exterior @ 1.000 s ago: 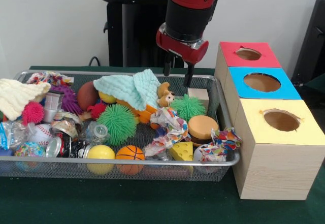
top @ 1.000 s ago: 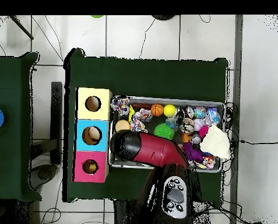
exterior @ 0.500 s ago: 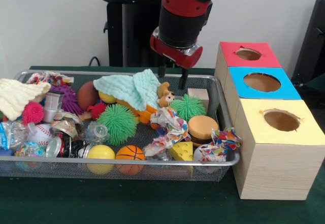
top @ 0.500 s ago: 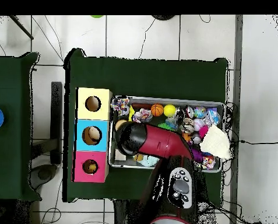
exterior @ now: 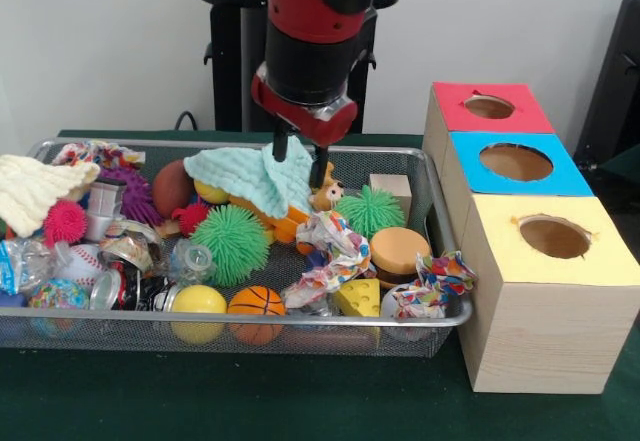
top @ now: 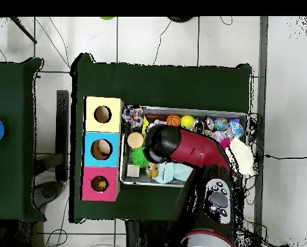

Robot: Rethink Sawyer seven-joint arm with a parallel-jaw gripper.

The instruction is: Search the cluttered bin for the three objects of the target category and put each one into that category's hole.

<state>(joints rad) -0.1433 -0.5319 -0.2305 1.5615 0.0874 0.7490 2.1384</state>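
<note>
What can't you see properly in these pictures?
- Under the green cloth, front view: the cloth hides what it covers.
- Middle of the bin, overhead view: the arm covers the toys there, and the gripper.
- Inside the yellow box hole, front view: too dark to tell.

Front view: close, looking down into the wire bin (exterior: 440,313). Overhead view: high, straight down. Both share bin (top: 185,109) and hole boxes (exterior: 540,261).

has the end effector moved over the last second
Yes. In the front view the end effector has swung left, away from the red box and the wooden block, and now hangs over the mint cloth.
</note>
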